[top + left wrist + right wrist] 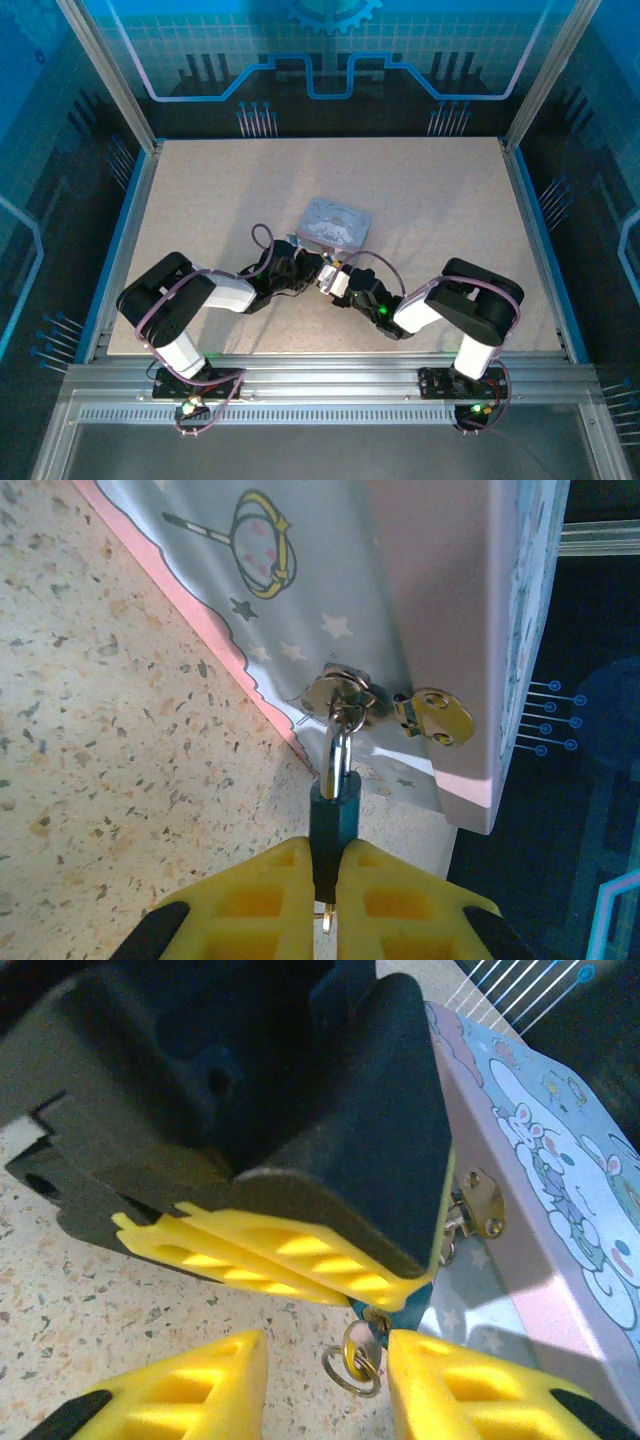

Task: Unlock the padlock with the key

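Yellow fingers [270, 890] of the left pincer [328, 858] are pressed together on the padlock [333, 815]. They pinch its small dark blue-green body from both sides. The padlock's shiny loop [338, 752] goes up through the metal clasp [345, 692] on the side of the pale blue box [440, 570]. So the lock hangs right against the box, just above the speckled worktop [120, 730].

The right pincer [325, 1348] is partly open. Its two yellow pads [190, 1390] sit one on each side of the key [360, 1345] and do not touch it. The key is tiny and brassy, with a thin ring [345, 1372] hanging from it. It pokes out of the bottom of the padlock, just under the left pincer. It looks like it is already in the keyhole, but I cannot tell how deep it goes.

I think the step in hand is grabbing the key to turn it. The next move calls for the right pincer to close gently on the flat head of the key, not on the loose ring, and then twist. The left pincer needs to hold the lock firm so it does not spin too. The key is very small, so the grip has to land just right or it may slip.
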`<act>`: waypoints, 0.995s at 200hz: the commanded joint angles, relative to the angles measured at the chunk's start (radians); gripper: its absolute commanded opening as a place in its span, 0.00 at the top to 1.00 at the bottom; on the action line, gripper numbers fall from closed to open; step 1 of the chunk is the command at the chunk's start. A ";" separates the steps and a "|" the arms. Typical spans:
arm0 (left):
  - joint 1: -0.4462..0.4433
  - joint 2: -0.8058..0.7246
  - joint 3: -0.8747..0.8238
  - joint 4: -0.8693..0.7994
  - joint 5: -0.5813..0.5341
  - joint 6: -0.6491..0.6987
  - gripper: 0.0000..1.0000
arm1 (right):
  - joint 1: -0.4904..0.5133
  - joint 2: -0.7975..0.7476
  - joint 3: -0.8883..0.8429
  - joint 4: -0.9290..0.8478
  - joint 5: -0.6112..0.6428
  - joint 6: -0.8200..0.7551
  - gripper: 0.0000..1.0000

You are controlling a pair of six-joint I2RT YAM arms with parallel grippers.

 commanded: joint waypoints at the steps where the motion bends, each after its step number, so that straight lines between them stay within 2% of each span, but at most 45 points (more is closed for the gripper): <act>1: 0.000 -0.021 0.012 -0.038 0.008 0.006 0.90 | -0.016 0.022 0.019 0.046 0.016 0.012 0.65; 109: 0.000 -0.013 0.013 -0.034 0.012 0.003 0.90 | -0.032 0.060 0.048 0.066 0.040 0.037 0.76; 199: -0.001 -0.014 0.009 -0.031 0.011 0.004 0.90 | -0.036 0.065 0.066 0.063 0.042 0.063 0.94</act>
